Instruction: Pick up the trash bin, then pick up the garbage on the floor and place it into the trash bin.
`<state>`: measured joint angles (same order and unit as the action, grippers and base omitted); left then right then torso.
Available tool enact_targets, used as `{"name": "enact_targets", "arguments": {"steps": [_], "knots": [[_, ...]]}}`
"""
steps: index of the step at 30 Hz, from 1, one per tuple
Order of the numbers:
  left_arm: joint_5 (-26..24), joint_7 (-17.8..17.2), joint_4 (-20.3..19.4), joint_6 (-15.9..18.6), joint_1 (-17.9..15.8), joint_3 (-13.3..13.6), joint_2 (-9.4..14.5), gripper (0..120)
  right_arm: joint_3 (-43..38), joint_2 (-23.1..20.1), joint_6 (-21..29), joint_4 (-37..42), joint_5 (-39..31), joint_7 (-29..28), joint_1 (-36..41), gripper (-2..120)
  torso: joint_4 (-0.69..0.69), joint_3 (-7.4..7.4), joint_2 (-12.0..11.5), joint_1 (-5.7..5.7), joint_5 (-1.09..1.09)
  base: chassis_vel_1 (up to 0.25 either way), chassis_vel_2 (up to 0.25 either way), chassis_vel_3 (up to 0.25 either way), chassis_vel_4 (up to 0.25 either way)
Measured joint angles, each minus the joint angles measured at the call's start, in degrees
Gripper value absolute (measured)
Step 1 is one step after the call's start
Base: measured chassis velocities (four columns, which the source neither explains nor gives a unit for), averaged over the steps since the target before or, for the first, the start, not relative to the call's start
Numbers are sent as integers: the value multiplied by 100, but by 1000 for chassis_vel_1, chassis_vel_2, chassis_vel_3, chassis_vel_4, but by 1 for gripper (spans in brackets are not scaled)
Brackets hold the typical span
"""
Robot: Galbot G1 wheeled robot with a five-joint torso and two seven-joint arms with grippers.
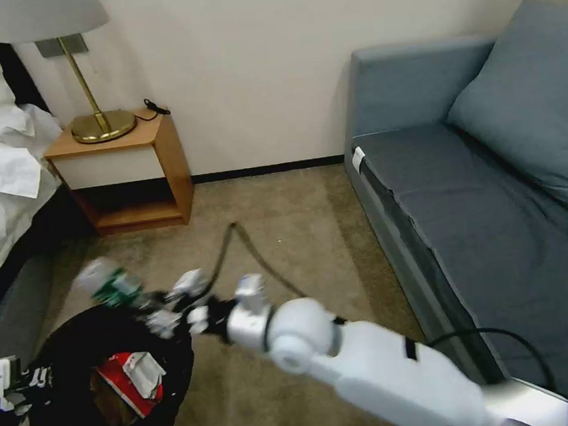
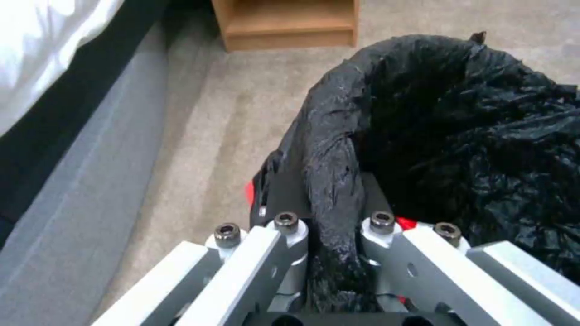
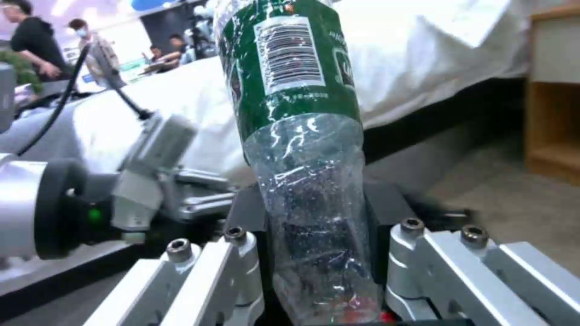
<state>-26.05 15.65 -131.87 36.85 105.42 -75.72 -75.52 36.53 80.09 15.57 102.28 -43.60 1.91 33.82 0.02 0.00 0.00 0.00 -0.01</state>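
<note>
Right pincer (image 3: 317, 253) clamping bottle (image 3: 296, 113), left pincer (image 2: 335, 235) pinching trash bin (image 2: 459, 136) rim

**Soft, even room light; motion blur around the bottle**

The head view is moderately bright and flat, with no hard shadows on the carpet (image 1: 285, 226); only a dim band lies under the bed (image 1: 3, 220) at the left and inside the nightstand (image 1: 125, 168). The bottle (image 1: 107, 287) and the right claw (image 1: 156, 309) holding it are smeared by motion blur, while the sofa (image 1: 482, 187) stays fairly crisp. The trash bin (image 1: 106, 384) reads as a near-black mass with little detail. In the left wrist view the black bag (image 2: 423, 113) shows faint sheen on its creases. In the right wrist view the bottle's clear plastic (image 3: 308, 181) glints, and the far room is overexposed and soft.
</note>
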Motion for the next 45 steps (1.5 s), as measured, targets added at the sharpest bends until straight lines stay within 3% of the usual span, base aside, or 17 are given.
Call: {"name": "enact_targets", "arguments": {"steps": [6,11,15,25,29,37,40,41,45], "knots": [[1,0,-25,0,-3,1,-18,5,192,261,11,-299,79,-106,-28,28,-1,0,0,0,0,0,0,0,0],[1,0,-49,0,1,-1,-32,5,214,226,9,-424,191,-113,20,43,-2,0,0,0,0,0,0,0,0],[-4,2,-66,-1,-1,-2,-30,5,188,128,3,-454,268,-89,48,64,-2,0,0,0,0,0,0,0,0],[-36,14,-82,-1,11,-30,-13,5,61,-15,52,-339,312,-76,91,100,-2,0,0,0,1,0,0,0,0],[-51,15,-80,0,7,-30,-8,5,-138,-181,27,-235,524,-103,147,100,-1,0,0,0,1,0,0,0,0],[-83,16,17,-1,-63,2,16,5,-1445,-1087,-51,424,1189,-178,737,100,-2,0,0,0,3,0,0,0,0],[-87,-23,68,-23,-93,78,9,5,-2392,-1667,-84,923,1531,-164,1556,100,-4,0,0,0,4,0,0,0,0],[-87,-23,68,-23,-93,78,9,5,-2392,-1667,-84,923,1531,-164,1556,100,-4,0,0,0,4,0,0,0,0],[-96,-33,82,-26,-151,177,28,5,-3849,-2101,-196,1447,1838,-178,2704,100,-2,0,0,0,4,0,0,0,0]]}}
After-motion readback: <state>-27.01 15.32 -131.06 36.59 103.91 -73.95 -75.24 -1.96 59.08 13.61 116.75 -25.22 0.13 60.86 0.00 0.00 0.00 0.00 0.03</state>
